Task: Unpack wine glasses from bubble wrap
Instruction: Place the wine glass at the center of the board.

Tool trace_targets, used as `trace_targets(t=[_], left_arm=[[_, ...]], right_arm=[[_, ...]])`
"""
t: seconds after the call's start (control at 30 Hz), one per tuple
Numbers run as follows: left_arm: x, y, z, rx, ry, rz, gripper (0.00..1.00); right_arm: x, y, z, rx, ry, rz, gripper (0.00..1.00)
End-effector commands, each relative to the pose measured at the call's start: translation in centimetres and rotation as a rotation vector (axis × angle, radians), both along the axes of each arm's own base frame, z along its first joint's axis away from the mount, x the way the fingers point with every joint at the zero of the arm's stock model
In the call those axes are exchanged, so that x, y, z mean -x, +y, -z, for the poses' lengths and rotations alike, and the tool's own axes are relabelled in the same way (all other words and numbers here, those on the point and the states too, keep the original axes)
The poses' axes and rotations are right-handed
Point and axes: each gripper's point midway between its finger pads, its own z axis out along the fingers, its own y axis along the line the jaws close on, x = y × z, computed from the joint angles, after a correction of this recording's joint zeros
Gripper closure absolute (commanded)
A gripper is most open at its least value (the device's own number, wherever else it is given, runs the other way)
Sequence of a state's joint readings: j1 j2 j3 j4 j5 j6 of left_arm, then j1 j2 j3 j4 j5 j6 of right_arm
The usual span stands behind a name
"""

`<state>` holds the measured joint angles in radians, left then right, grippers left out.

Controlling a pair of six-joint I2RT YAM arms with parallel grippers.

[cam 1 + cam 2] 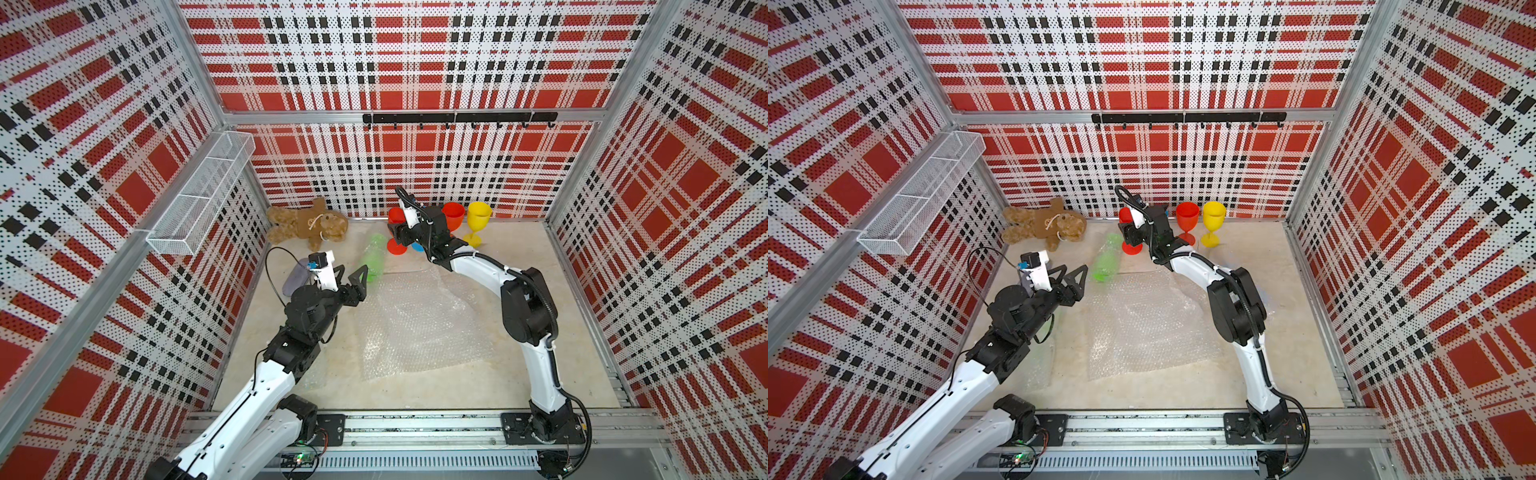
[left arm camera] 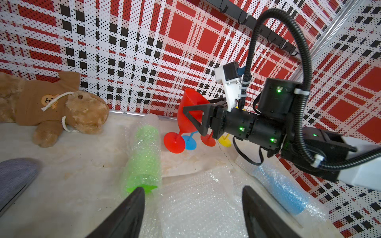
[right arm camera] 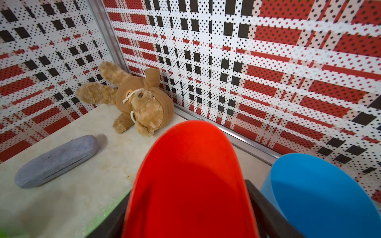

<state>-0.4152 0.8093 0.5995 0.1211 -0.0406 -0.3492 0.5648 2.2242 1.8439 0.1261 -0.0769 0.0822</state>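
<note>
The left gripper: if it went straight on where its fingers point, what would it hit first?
Most likely the red goblet at the right gripper, or that gripper itself. Height is hard to judge, so it might pass over.

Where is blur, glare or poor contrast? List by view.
Left wrist: glare on the clear bubble wrap sheet; the left gripper looks soft. Right wrist: the red plastic goblet fills the foreground, blurred. Both top views: sharp, evenly lit; wrap barely shows against the beige tabletop.
</note>
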Motion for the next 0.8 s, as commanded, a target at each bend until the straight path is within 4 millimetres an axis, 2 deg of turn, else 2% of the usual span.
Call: trace_targets(t=[0.0,0.2,0.77], left_arm=[[0.3,0.1,-0.5,-0.015,-0.018,-0.006,0.24],[0.4,0.0,-0.6,-0.019,-0.022,-0.002,0.24],[0.4,-0.2,-0.5,-0.024,-0.021,0.003,0.24]], right_arm=[[-1.5,0.3,0.5,0.008,-0.005,0.043,0.28],[-3.1,0.8,2.4,0.020,0.011,0.070,0.27],[-4.6,0.3,6.1,0.048,0.056,0.127,0.22]])
